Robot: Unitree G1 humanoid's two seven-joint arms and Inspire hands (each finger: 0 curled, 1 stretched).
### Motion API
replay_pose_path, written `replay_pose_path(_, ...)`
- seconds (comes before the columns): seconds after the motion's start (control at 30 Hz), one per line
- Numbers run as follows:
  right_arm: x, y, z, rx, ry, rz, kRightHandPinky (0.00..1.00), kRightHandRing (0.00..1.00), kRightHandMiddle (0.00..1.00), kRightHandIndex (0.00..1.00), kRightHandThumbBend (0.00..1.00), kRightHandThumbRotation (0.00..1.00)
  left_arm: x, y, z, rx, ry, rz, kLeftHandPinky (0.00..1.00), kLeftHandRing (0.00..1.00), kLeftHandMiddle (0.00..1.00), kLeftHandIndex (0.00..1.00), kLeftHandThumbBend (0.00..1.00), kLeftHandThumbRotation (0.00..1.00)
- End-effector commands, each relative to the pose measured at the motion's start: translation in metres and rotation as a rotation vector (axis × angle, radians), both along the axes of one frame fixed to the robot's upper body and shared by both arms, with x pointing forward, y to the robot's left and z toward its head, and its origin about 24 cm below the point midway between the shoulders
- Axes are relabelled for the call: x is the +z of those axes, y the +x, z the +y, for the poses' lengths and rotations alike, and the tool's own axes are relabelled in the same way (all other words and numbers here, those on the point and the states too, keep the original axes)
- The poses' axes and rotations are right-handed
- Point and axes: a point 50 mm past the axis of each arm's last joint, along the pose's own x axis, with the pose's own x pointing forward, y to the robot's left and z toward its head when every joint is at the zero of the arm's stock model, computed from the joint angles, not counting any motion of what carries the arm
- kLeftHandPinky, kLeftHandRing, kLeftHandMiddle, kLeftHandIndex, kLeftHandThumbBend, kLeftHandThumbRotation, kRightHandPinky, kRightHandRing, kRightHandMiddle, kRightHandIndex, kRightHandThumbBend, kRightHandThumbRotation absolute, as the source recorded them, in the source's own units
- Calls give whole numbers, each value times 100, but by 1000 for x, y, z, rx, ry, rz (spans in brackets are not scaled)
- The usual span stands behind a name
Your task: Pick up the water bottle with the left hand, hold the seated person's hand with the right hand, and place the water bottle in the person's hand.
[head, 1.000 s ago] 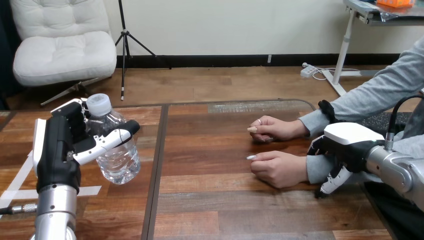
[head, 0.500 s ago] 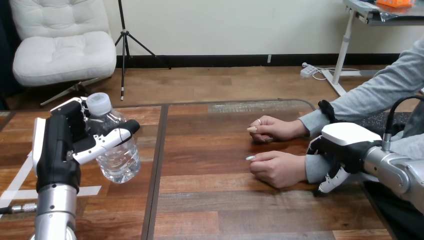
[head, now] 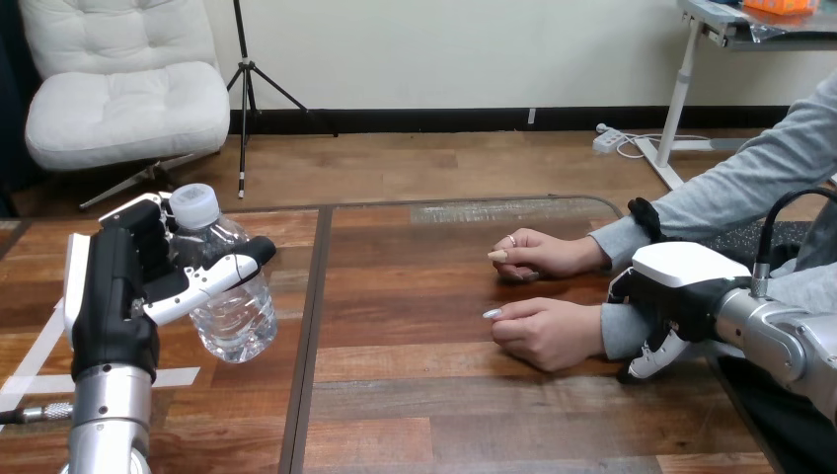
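A clear water bottle (head: 233,308) with a white cap is held off the wooden table (head: 424,405) at the view's left, tilted a little. My left hand (head: 114,296) is shut on it, thumb across its front and fingers behind its neck. At the right, the person's two hands rest on the table: the nearer hand (head: 548,333) is loosely curled, the farther hand (head: 548,254) lies behind it. My right hand (head: 683,275) sits over the grey sleeve at the nearer hand's wrist. It does not grip the wrist yet.
A dark seam (head: 308,326) runs front to back through the table, right of the bottle. White tape strips (head: 39,367) lie on the table under my left arm. Bare wood lies between the bottle and the person's hands.
My right hand has closed its fingers a little at the person's sleeve. My left hand and the bottle have stayed where they were.
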Motion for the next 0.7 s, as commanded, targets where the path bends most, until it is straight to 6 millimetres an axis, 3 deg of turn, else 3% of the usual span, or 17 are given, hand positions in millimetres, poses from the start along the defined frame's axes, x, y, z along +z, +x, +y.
replay_pose_path(0.0,21,17,14,13,34,-66,48,54,58,62,69,14,25,7,-3,-17,6,-130,27,34,39,39,69,0)
replay_pose_path(0.67,24,17,12,4,78,-88,44,47,52,54,61,2,24,7,-2,-16,0,-125,27,34,39,39,69,0)
